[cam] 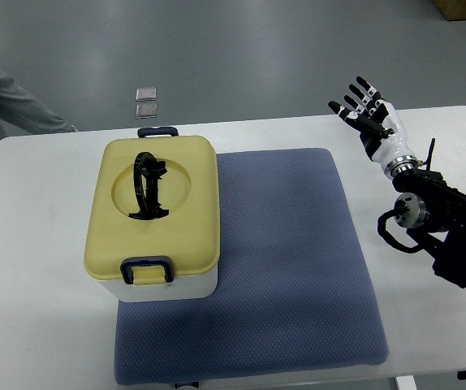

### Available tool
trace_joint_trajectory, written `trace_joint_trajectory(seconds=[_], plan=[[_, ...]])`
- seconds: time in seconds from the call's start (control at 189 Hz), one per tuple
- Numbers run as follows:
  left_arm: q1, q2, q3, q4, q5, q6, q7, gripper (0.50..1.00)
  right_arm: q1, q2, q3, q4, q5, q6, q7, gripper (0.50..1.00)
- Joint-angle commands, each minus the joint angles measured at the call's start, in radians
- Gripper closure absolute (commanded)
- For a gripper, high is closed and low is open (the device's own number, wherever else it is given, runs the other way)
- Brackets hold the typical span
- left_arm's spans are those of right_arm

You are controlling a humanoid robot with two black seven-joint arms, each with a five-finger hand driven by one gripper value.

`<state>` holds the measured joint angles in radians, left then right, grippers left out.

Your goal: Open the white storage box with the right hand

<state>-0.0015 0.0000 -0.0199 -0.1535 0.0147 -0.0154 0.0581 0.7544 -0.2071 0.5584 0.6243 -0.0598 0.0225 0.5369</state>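
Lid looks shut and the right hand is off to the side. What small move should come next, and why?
Probably swing the right hand leftward across the blue mat toward the storage box. The hand is open, holds nothing, and hovers far from the box, whose yellow lid is still closed.

Lidded white storage box [153, 218] on blue mat [298, 268], right hand [368, 114] with spread fingers well apart at far table [38, 268] edge.

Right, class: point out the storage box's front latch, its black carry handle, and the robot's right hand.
front latch [146, 269], top view, on the clasp's middle.
black carry handle [147, 187], top view, on the handle's arch.
right hand [377, 120], top view, on the palm.
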Motion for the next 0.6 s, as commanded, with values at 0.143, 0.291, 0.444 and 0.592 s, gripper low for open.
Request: trace_joint_trajectory(seconds=[0.143, 0.291, 0.444, 0.592], plan=[[0.002, 0.000, 0.002, 0.006, -0.001, 0.000, 0.000, 0.500, 0.002, 0.000, 0.000, 0.000, 0.000, 0.000, 0.000, 0.572], [0.002, 0.000, -0.002, 0.006, -0.001, 0.000, 0.000, 0.500, 0.002, 0.000, -0.003, 0.000, 0.002, 0.000, 0.000, 0.570], [-0.002, 0.000, -0.002, 0.008, -0.001, 0.000, 0.000, 0.500, 0.002, 0.000, 0.000, 0.000, 0.000, 0.000, 0.000, 0.572], [-0.002, 0.000, -0.003, 0.008, -0.001, 0.000, 0.000, 0.500, 0.005, -0.002, 0.002, 0.000, 0.000, 0.000, 0.000, 0.572]])
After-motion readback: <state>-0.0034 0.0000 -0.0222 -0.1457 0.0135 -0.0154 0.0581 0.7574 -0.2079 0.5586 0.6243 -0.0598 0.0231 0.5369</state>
